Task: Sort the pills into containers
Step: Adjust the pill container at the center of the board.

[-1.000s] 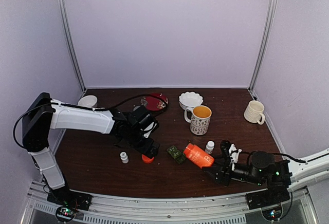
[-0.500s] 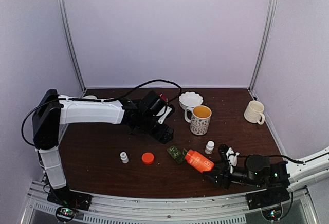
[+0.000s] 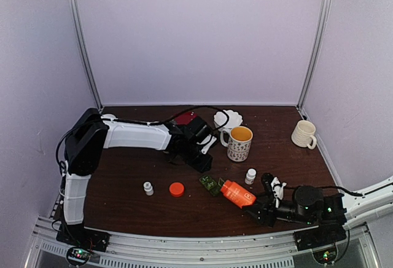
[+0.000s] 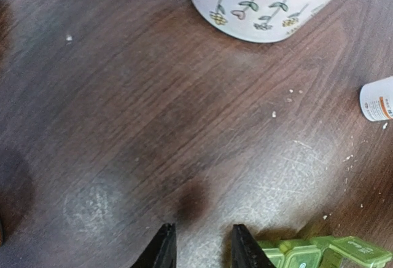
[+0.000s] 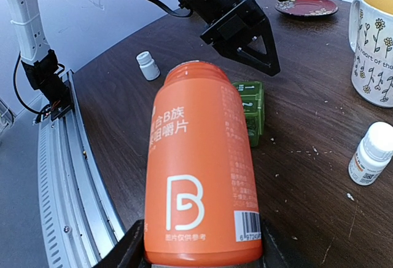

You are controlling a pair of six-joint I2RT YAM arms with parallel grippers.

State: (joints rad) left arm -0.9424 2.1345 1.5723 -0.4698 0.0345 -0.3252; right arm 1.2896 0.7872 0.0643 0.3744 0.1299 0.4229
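The dark-green pill box [image 3: 210, 185] lies mid-table, its containers [image 4: 319, 252] with lids showing at the lower right of the left wrist view. My right gripper [image 3: 263, 209] is shut on an uncapped orange bottle [image 5: 199, 163], which lies tilted with its mouth toward the pill box [image 5: 252, 105]. Tiny white pills [image 4: 274, 114] are scattered on the wood near the box and also show in the right wrist view [image 5: 350, 197]. My left gripper [image 4: 202, 252] hovers left of the patterned mug [image 3: 239, 143], its jaws narrowly apart with nothing between them.
An orange cap [image 3: 177, 189] lies on the table beside a small white bottle [image 3: 148, 188]. Another white bottle [image 3: 250, 176] stands right of the box. A white bowl [image 3: 228, 119], a red plate [image 3: 184, 118] and a cream mug [image 3: 304, 134] sit at the back.
My left gripper has left the orange cap on the table, travelled back toward the patterned mug, and narrowed its jaws. The right gripper drew the orange bottle slightly nearer.
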